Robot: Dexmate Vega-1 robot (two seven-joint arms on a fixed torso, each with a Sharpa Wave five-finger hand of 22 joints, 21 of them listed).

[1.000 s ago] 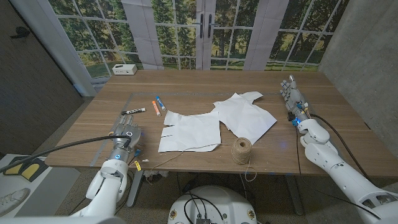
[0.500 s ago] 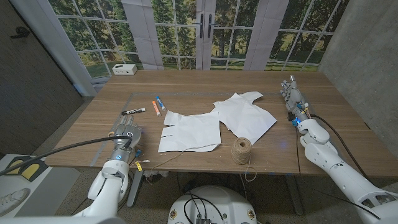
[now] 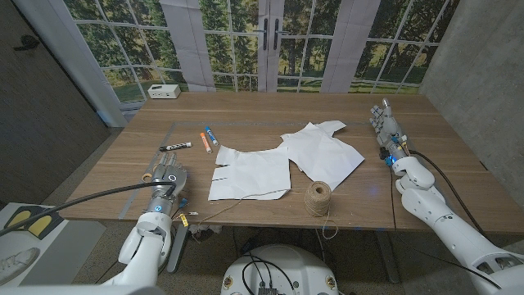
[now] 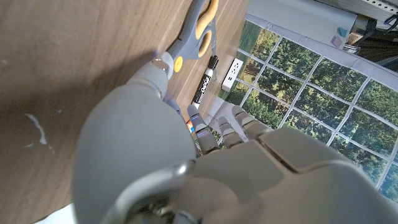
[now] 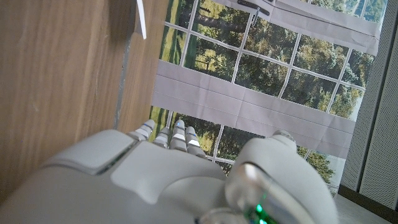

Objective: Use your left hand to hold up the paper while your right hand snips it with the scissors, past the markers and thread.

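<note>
The scissors (image 4: 196, 34) run off the left wrist picture's edge, so only the yellow handles and pivot show; in the head view the left hand (image 3: 166, 180) near the table's (image 3: 270, 111) left front corner covers them. The marker's (image 3: 175, 146) label reads EXPO. The twine (image 3: 318, 197) trails over the table's front edge. The right hand's (image 3: 385, 124) palm side is hidden.

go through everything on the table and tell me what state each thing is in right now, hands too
left hand: open, over the scissors
right hand: open, holding nothing
scissors: lying on the table, not gripped
paper: flat, near-left edge already snipped
twine spool: upright, loose end trailing
black marker: lying, capped
</note>
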